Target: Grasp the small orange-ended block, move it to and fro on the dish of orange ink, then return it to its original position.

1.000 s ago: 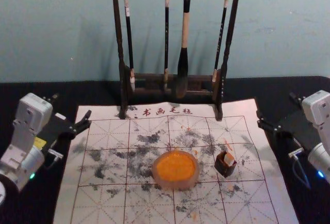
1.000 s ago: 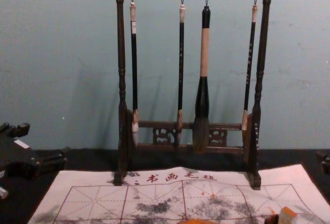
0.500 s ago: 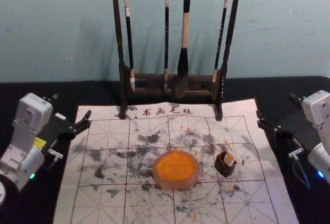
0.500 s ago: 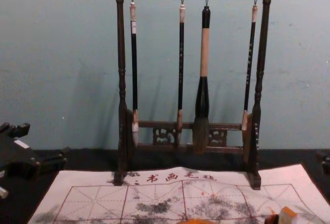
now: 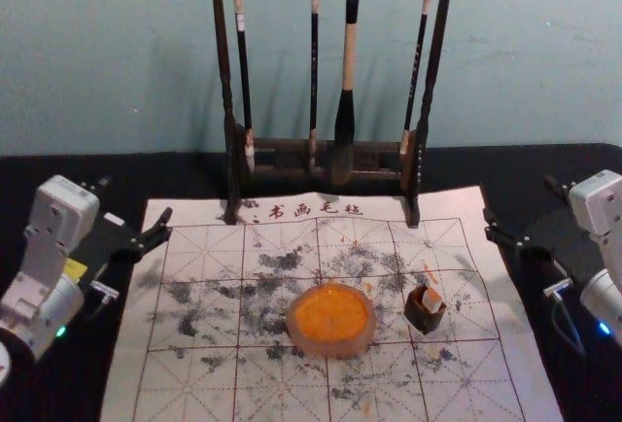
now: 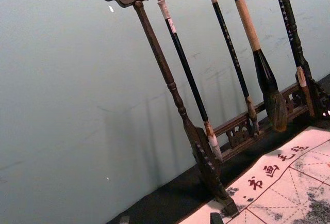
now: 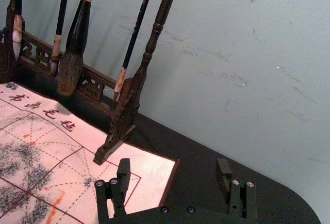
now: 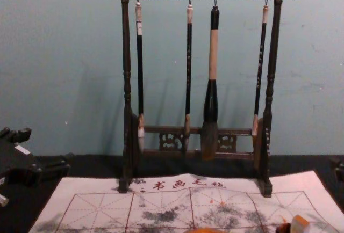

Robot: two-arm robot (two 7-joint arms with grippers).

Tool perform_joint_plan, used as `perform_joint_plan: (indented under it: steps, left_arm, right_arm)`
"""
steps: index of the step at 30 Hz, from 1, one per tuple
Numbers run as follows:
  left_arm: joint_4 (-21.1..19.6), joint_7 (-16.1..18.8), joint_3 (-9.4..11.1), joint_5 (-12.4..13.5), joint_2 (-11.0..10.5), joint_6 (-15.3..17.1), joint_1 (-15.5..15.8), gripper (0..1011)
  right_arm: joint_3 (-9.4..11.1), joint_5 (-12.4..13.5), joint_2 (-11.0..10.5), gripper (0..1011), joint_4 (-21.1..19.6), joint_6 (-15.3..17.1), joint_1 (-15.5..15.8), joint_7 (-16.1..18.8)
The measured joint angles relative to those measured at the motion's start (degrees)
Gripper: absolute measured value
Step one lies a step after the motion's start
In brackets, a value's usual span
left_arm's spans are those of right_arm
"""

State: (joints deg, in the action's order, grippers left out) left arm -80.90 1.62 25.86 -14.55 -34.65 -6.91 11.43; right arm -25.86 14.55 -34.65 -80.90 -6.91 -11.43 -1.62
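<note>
In the head view my left gripper (image 5: 131,208) is held open off the mat's left edge, and my right gripper (image 5: 525,208) is open off its right edge; both are well apart from the dish and block. Nothing is between the fingertips of the left gripper (image 6: 170,219) or the right gripper (image 7: 172,171) in their wrist views. A round dish (image 5: 331,348) of orange ink (image 5: 331,313) rests on the mat. To its right, the small block (image 5: 431,299) leans in a dark square holder (image 5: 424,320). The chest view has the block's orange end (image 8: 300,221) low at the right.
A dark wooden rack (image 5: 233,174) with several hanging brushes, one a thick brush (image 5: 345,111), stands across the mat's back edge. The white gridded mat (image 5: 194,383) has grey and orange stains and lies on a black table (image 5: 68,383). A wall rises behind.
</note>
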Motion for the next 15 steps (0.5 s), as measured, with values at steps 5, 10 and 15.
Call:
perform_joint_plan:
  steps: [5, 10, 15]
  left_arm:
    - [0.0, 0.0, 0.0, 0.0, 0.0, 0.0, 0.0, 1010]
    - [0.0, 0.0, 0.0, 0.0, 0.0, 0.0, 0.0, 1010]
    - [0.0, 0.0, 0.0, 0.0, 0.0, 0.0, 0.0, 1010]
  right_arm:
    - [0.0, 0.0, 0.0, 1000, 0.0, 0.0, 0.0, 0.0]
    - [0.0, 0.0, 0.0, 1000, 0.0, 0.0, 0.0, 0.0]
    - [0.0, 0.0, 0.0, 1000, 0.0, 0.0, 0.0, 0.0]
